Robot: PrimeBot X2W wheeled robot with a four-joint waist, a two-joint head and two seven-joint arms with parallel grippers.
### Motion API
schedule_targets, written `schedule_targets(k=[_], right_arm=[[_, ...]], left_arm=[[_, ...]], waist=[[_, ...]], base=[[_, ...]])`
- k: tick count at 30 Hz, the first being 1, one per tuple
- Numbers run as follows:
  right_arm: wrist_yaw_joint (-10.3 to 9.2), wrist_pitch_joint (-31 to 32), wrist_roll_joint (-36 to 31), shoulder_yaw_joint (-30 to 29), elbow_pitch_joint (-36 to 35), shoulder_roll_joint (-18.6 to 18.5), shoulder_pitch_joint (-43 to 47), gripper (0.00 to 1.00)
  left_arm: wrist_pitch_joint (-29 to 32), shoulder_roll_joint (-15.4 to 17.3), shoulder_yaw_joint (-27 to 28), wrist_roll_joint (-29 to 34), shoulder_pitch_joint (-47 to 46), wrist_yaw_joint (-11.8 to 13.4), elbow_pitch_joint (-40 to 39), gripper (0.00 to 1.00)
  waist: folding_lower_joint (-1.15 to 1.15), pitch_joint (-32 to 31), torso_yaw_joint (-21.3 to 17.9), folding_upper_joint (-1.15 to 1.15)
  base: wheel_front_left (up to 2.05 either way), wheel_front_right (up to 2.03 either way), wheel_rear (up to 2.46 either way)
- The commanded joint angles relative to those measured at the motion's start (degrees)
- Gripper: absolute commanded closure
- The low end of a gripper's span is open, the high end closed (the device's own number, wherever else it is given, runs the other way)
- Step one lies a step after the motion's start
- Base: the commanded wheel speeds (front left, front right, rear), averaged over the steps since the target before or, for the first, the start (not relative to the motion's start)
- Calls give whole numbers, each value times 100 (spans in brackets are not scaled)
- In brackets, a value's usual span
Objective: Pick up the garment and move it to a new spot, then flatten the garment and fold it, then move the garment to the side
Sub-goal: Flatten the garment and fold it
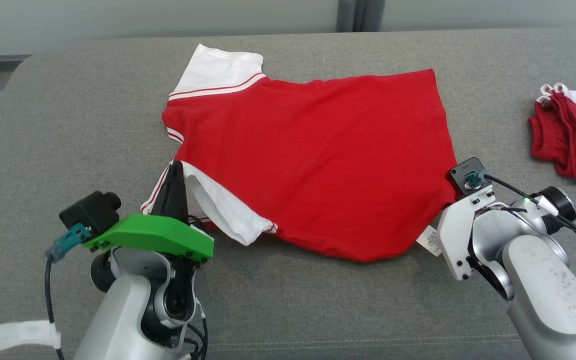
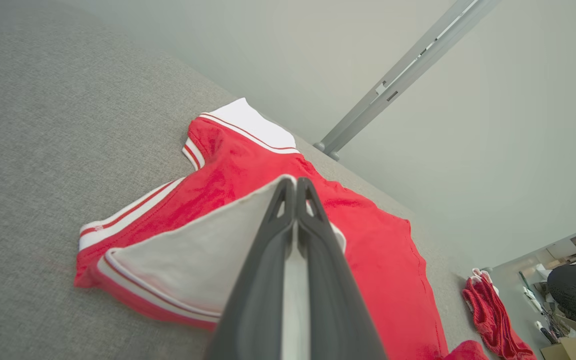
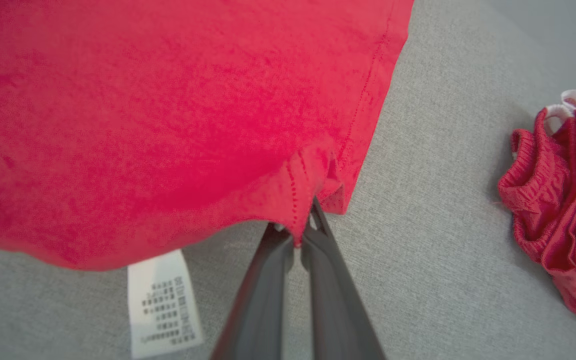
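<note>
The garment (image 1: 318,150) is a red T-shirt with white, red-striped sleeves, spread almost flat on the grey padded surface (image 1: 68,125), neck to the left. My left gripper (image 1: 175,170) is at the near sleeve. In the left wrist view it (image 2: 295,186) is shut on that white sleeve (image 2: 193,260), whose edge is lifted. My right gripper (image 3: 304,225) is shut on the red hem corner (image 3: 318,175) at the shirt's near right. In the head view its fingers are hidden under the right wrist (image 1: 468,215). A white care label (image 3: 163,305) hangs out beside that corner.
A pile of folded red and white clothes (image 1: 575,135) lies at the right edge of the surface, also seen in the right wrist view (image 3: 558,210). A pale wall with a grey metal post (image 2: 398,65) runs behind. A white strip (image 1: 13,337) lies at the lower left.
</note>
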Motion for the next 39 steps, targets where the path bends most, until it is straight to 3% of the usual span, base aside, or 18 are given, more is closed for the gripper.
schedule_targets(k=[1,17,30,36,37,38,39], right_arm=[[-8,-99,66,-40,201,96,-198,100],[-8,-633,-372,-448,1443,474,-1081,100],[-8,-1060,-851,-882,2084,852,-1590,100],[-8,-1224,-1030,-1037,2308,962,-1761,100],[-8,-1301,-1052,-1105,2316,981,-1785,100],[-8,-1392,-1083,-1175,2319,1012,-1813,0],[-8,-1467,-1125,-1256,2330,1053,-1833,0]], left_arm=[[-65,-31,32,33,-366,-90,317,100],[-424,-128,17,220,-1816,-537,2086,100],[-824,-76,122,311,-2116,-514,2939,100],[-893,-134,39,341,-2201,-639,3192,100],[-913,-136,22,361,-2226,-654,3226,1],[-920,-152,47,303,-2228,-675,3263,0],[-939,-161,35,300,-2239,-693,3296,0]], waist=[[0,165,-62,0],[0,530,-110,0],[0,615,-74,0],[0,612,-20,0],[0,614,-17,0],[0,616,-14,0],[0,618,-14,0]], base=[[0,0,0],[0,0,0],[0,0,0],[0,0,0],[0,0,0],[0,0,0],[0,0,0]])
